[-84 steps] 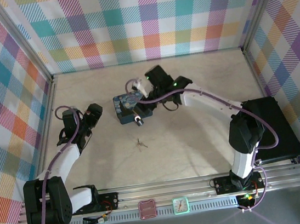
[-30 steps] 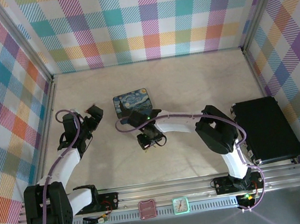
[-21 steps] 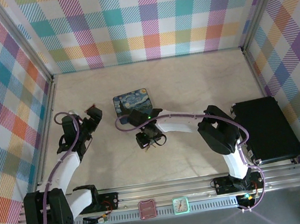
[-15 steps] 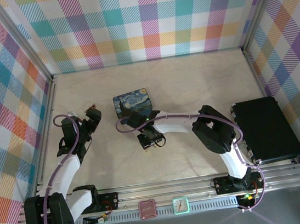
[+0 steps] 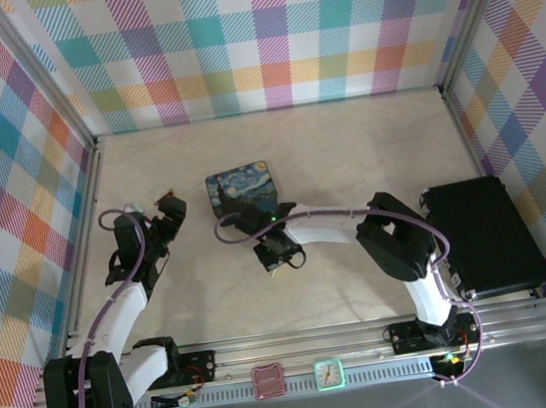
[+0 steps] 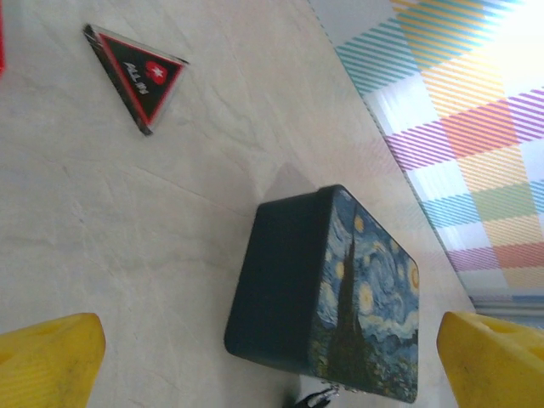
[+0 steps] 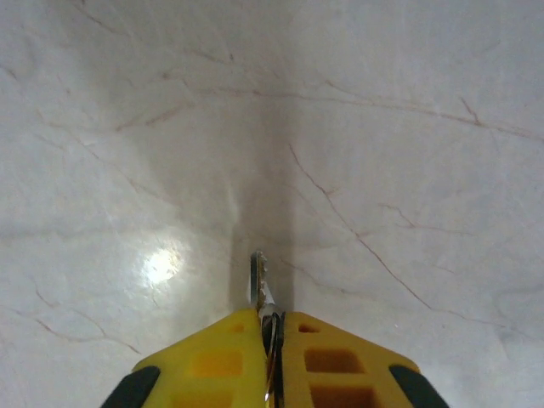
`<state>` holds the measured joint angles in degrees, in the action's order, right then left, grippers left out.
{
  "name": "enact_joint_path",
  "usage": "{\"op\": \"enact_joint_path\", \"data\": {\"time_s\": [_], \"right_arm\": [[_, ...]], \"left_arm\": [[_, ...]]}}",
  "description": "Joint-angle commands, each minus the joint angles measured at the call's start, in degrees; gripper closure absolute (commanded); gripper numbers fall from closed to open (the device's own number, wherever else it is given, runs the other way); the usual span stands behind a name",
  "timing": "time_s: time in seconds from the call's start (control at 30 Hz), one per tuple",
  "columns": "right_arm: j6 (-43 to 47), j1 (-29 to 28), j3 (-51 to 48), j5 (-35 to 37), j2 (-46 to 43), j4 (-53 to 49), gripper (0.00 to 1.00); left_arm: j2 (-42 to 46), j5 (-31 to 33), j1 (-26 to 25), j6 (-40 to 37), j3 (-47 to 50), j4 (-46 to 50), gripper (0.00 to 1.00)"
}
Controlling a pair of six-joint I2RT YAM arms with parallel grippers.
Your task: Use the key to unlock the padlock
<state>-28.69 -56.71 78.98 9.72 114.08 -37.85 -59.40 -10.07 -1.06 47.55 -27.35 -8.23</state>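
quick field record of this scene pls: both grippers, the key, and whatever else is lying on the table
right gripper: shut on the thin silver-grey metal key
key: blade tip pokes out past the yellow fingers, over the pale marbled table; contact cannot be told
left gripper: wide open, empty, facing the blue starry-night painted tin
tin: resting on the table
black-and-red triangular piece: flat on the table, apart from the tin
black rectangular case: at the table's right edge

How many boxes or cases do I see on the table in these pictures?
2. The blue starry-night tin lies near the middle of the table; the black case lies at its right edge. Smaller ones may be hidden.
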Motion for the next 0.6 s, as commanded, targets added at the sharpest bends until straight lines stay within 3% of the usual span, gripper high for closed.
{"op": "enact_joint_path", "data": {"time_s": [0.0,0.17,0.3,0.57], "right_arm": [[3.32,2.59,-4.13,-2.47,-3.49,-0.29,1.00],[8.82,7.73,-9.06,-11.97,-10.33,5.08,1.00],[14.24,13.02,-15.47,-24.46,-17.78,13.10,1.00],[20.10,21.88,-18.07,-38.12,-25.96,14.64,1.00]], "left_arm": [[1.02,-1.55,-2.36,1.38,-0.68,-2.10,0.00],[2.72,-3.39,-4.69,1.81,-0.75,-3.01,0.00],[2.85,-7.28,-6.91,4.03,-0.51,-6.17,0.00],[-0.82,-7.70,-16.58,9.06,-1.15,-14.20,0.05]]}}
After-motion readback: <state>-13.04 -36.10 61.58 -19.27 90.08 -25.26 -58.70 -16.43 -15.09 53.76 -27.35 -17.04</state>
